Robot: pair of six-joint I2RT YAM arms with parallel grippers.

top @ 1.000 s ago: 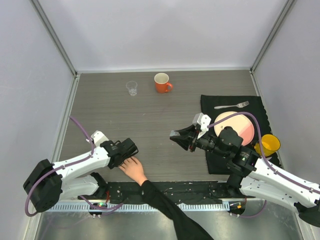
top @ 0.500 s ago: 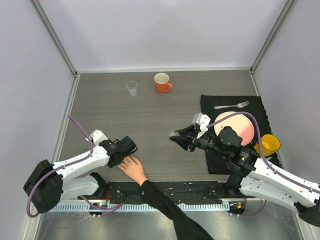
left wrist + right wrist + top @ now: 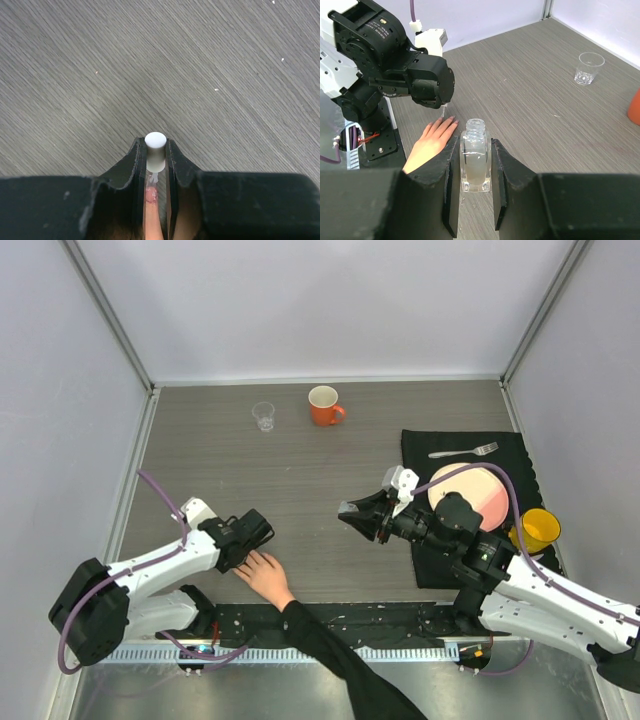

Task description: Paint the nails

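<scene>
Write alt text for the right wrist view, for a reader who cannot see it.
The right gripper holds an open clear bottle upright over a grey table. Beyond it, the left gripper hovers at the fingertips of a bare hand lying flat; a clear cup stands far right.

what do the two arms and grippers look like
The left arm and right arm both have white shell links between chunky black joint housings. Each trails a looping purple cable. The left gripper and right gripper each have two matte black fingers with flat inner faces.
</scene>
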